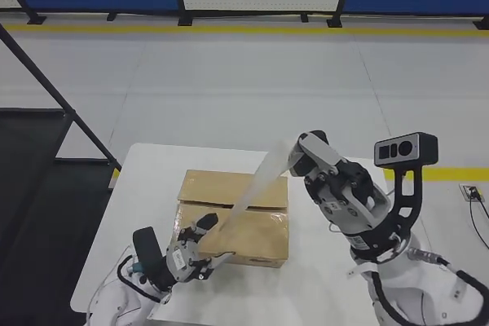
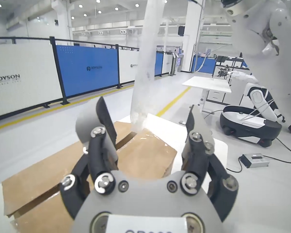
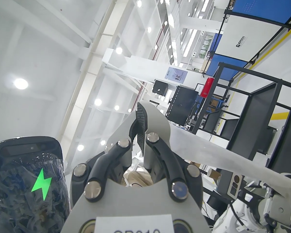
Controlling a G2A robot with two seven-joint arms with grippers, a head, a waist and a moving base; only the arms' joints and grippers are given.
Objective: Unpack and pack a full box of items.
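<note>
One long translucent strip (image 1: 261, 183) hangs over the closed cardboard box (image 1: 265, 236) at mid-counter (image 1: 147, 187). The raised right claw (image 3: 141, 117) pinches its upper end, the lower end hanging loose. Near the box's near-left corner the left claw (image 2: 148, 107) hovers with fingers spread, probably ready to close on the strip's free lower end.

You have one brown cardboard box (image 1: 257, 236) at the centre of the top view, and it rests on one white rectangular table (image 1: 155, 179). One long translucent white plastic strip (image 1: 261, 183) crosses the middle of that frame, from the box up toward the right. Count two tools there: the left tool (image 1: 200, 232) at the lower left of centre and the right tool (image 1: 297, 159) just right of centre, at the strip's upper end.
</note>
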